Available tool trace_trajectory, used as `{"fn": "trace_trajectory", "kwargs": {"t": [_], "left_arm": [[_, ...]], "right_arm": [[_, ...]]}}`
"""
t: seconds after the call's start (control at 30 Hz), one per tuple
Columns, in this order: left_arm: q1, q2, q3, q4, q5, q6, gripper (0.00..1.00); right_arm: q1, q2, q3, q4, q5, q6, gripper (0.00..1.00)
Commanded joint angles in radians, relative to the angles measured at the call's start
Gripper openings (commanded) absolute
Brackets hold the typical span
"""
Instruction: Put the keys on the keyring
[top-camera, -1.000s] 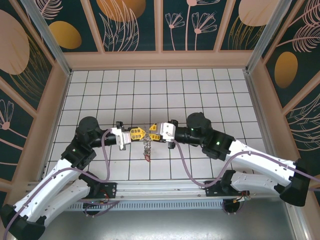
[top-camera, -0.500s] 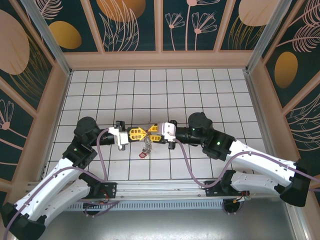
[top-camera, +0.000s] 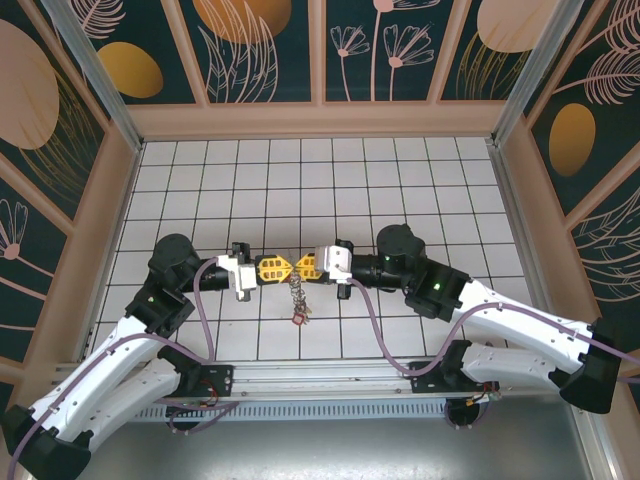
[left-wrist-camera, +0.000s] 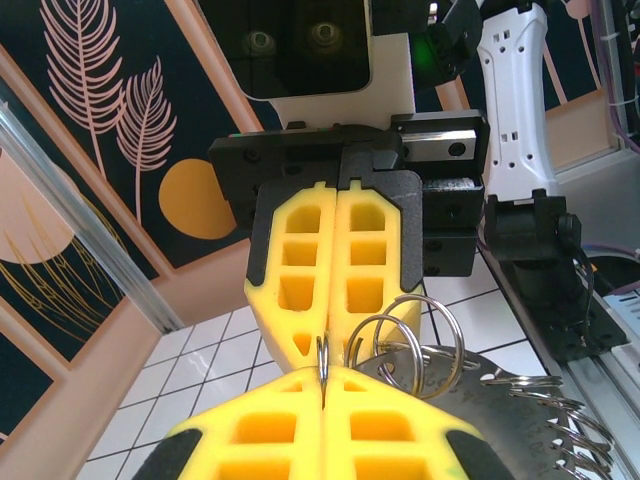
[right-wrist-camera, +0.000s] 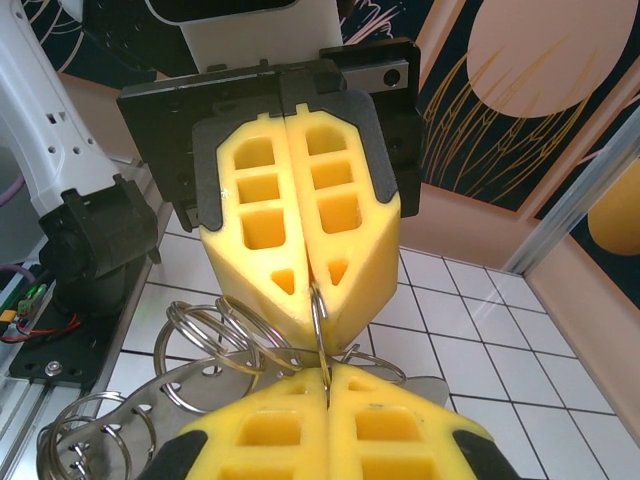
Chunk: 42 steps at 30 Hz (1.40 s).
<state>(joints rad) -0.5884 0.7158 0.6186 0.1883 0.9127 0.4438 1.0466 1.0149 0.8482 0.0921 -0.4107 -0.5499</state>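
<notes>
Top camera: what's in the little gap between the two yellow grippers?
A thin metal ring, pinched by the left gripper and the right gripper; a bunch of rings dangles below. The wrist views show it best.

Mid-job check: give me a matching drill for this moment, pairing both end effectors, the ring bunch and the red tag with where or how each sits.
Things:
1. left end effector
2. right end effector
3. bunch of metal rings
4. red tag

Places or states:
A. lowest piece of the hanging cluster
B. shut on one ring of the bunch, pointing in from the right of the top view
C. dangling under the meeting fingertips
D. shut on one ring of the bunch, pointing in from the left of the top view

Pairs: 1-D, 2-B, 3-C, 4-A
</notes>
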Motion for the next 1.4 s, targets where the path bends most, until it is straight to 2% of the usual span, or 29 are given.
{"fn": "trace_trajectory", "kwargs": {"t": [0.0,0.1,0.13,0.17,0.23,0.33,0.5,0.63,0.67,0.7,0.73,0.8,1.0,1.27,1.37], "left_arm": [[-0.001,0.003,-0.005,0.001,0.019,0.029,0.0],[-0.001,0.002,-0.007,-0.005,0.009,0.038,0.0],[-0.002,0.003,-0.008,-0.006,0.008,0.041,0.0],[-0.001,0.004,-0.009,-0.006,0.006,0.042,0.0],[-0.001,0.005,-0.011,-0.005,0.01,0.044,0.0],[-0.001,0.011,-0.016,0.002,0.018,0.042,0.0],[-0.001,0.018,-0.02,0.042,0.027,0.025,0.0],[-0.001,0.024,-0.011,0.034,0.015,0.025,0.0],[-0.002,0.023,-0.012,0.036,0.004,0.017,0.03],[-0.002,0.021,-0.014,0.045,-0.011,-0.002,0.17],[-0.002,0.018,-0.016,0.054,-0.024,-0.022,0.24],[-0.002,0.016,-0.015,0.042,-0.023,-0.026,0.26],[-0.001,0.016,-0.012,-0.105,-0.065,0.06,0.23],[-0.002,0.021,-0.034,-0.053,-0.075,0.039,0.24],[-0.001,0.024,-0.034,-0.052,-0.08,0.048,0.2]], "right_arm": [[0.014,0.015,0.035,0.045,-0.037,-0.02,0.0],[0.014,0.014,0.031,0.032,-0.021,-0.031,0.0],[0.013,0.009,0.027,0.033,-0.016,-0.03,0.04],[0.014,0.004,0.019,0.041,-0.011,-0.028,0.13],[0.014,-0.008,0.005,0.06,-0.011,-0.022,0.16],[0.012,-0.018,-0.003,0.078,-0.02,-0.015,0.14],[0.014,0.001,0.003,0.071,-0.039,-0.019,0.0],[0.013,0.007,0.001,0.078,-0.035,-0.029,0.0],[0.013,0.005,0.001,0.079,-0.028,-0.033,0.0],[0.013,0.003,0.0,0.078,-0.019,-0.038,0.0],[0.013,0.0,-0.001,0.078,-0.01,-0.042,0.0],[0.013,-0.007,-0.004,0.075,0.006,-0.051,0.0],[0.015,-0.016,-0.006,0.063,0.037,-0.075,0.0],[0.026,-0.004,-0.014,0.075,0.058,-0.088,0.0],[0.032,-0.004,-0.022,0.09,0.06,-0.084,0.0]]}}
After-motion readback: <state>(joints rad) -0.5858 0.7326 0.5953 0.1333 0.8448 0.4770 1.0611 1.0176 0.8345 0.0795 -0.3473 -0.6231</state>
